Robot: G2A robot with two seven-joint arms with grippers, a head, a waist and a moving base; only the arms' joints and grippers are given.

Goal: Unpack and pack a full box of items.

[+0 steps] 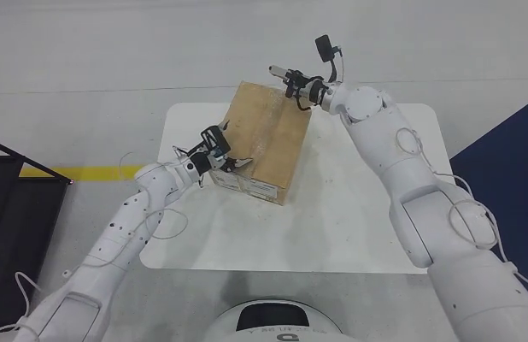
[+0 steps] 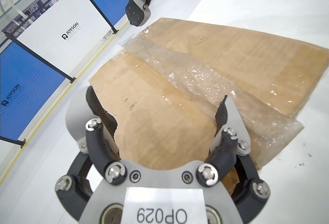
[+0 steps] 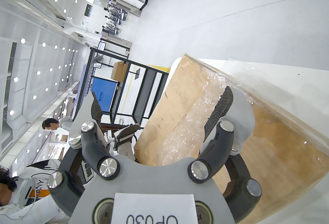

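A closed cardboard box (image 1: pixel 266 141) stands at an angle on the white table (image 1: pixel 349 214). Crinkled clear tape (image 2: pixel 195 76) runs along its top seam. My left gripper (image 1: pixel 230 148) is open at the box's near left corner, its fingers (image 2: pixel 223 112) straddling the edge of the top flap (image 2: pixel 154 117). My right gripper (image 1: pixel 285 84) is open at the far corner of the box (image 3: pixel 270 145), with one of its fingers (image 3: pixel 221 104) over the taped edge. From the left wrist, the right gripper (image 2: pixel 138 13) shows beyond the far end of the box.
The table has bare surface to the right of the box and in front of it. A black rack (image 1: pixel 8 197) stands on the floor to the left by a yellow floor line (image 1: pixel 85 173). A dark blue panel (image 1: pixel 503 145) is at the right.
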